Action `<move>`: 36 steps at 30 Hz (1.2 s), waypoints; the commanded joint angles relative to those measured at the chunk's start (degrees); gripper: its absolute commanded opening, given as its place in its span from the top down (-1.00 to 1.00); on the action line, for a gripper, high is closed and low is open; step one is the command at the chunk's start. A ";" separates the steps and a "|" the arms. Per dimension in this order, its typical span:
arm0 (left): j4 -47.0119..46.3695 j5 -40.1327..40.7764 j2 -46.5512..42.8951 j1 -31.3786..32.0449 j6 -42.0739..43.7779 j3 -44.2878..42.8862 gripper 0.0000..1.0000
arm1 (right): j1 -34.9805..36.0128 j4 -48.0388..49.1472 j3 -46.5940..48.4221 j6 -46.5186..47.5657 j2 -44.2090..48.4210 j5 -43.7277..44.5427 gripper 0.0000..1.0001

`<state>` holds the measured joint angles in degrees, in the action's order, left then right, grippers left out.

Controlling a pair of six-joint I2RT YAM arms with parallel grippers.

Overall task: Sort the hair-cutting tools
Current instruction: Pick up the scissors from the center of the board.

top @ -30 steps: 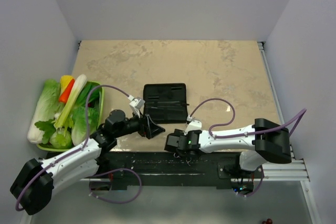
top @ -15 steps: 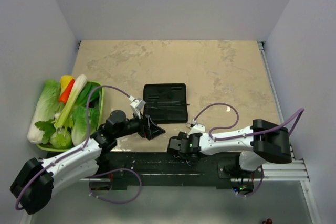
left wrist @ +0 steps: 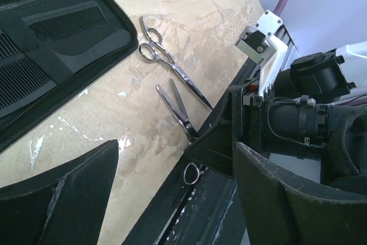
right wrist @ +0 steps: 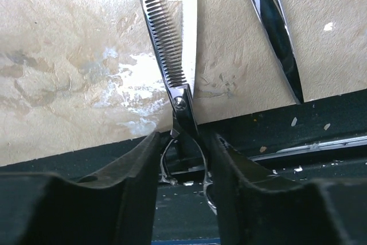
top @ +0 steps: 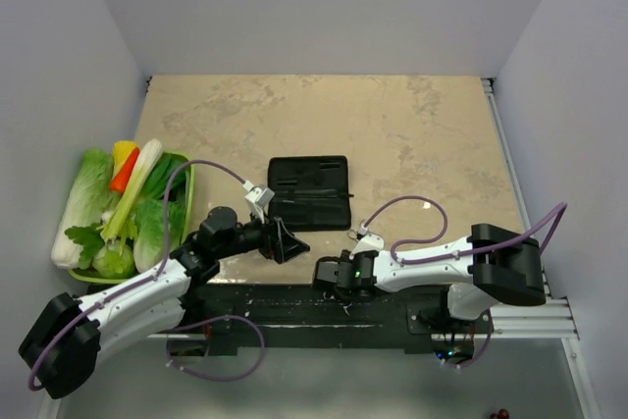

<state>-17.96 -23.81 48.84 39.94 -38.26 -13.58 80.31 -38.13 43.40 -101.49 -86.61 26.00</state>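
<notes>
The toothed silver scissors (right wrist: 164,50) lie at the table's near edge, their ring handles over the black rail. My right gripper (right wrist: 183,144) is closing on those handles, one finger on each side; it also shows in the top view (top: 324,272). The plain silver scissors (left wrist: 171,68) lie just beyond, apart from it; one of their blades (right wrist: 274,27) shows in the right wrist view. Two black combs (left wrist: 64,23) sit in pockets of the open black case (top: 309,191). My left gripper (top: 287,240) is wide open and empty, hovering left of both scissors (left wrist: 175,104).
A green basket (top: 188,176) of vegetables stands at the left edge. The black mounting rail (top: 275,303) runs along the table's near edge under both arms. A purple cable (top: 402,205) loops above the right forearm.
My right gripper has shifted slightly toward the near edge, onto the toothed scissors' handles, and its forearm has dropped. The left arm has barely moved.
</notes>
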 commanded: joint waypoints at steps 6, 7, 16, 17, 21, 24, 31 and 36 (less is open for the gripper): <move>-0.68 0.08 0.20 0.75 1.52 -0.74 -0.70 | 0.11 -4.85 0.72 -1.96 -0.05 4.59 0.50; -0.68 0.17 0.20 0.75 1.70 -0.74 -0.70 | 0.11 -4.94 0.81 -1.87 -0.14 4.59 0.55; -0.06 0.87 0.73 0.84 2.05 -1.00 -0.70 | 0.11 -7.92 2.30 -1.34 0.38 8.18 1.00; 0.20 0.96 0.64 0.84 2.14 -1.01 -0.70 | 0.11 -9.49 2.83 -0.90 0.56 8.80 1.00; 1.08 2.01 0.12 0.84 2.40 -1.62 -0.70 | 0.11 -12.93 7.30 3.39 2.05 12.93 1.00; 1.78 3.24 0.11 0.84 2.66 -2.84 -0.70 | 0.11 -15.39 12.56 10.51 2.85 16.44 1.00; 3.10 6.23 1.79 0.84 3.10 -6.10 -0.70 | -5.68 -8.82 21.20 39.23 8.20 14.00 1.00; 6.00 15.62 1.78 0.84 3.37 -11.89 -0.74 | -17.19 -0.56 20.94 59.54 15.31 4.80 1.00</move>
<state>-12.84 -15.97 50.72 40.58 -36.34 -19.18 70.11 -44.80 63.02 -62.41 -76.60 36.01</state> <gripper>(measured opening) 0.862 0.044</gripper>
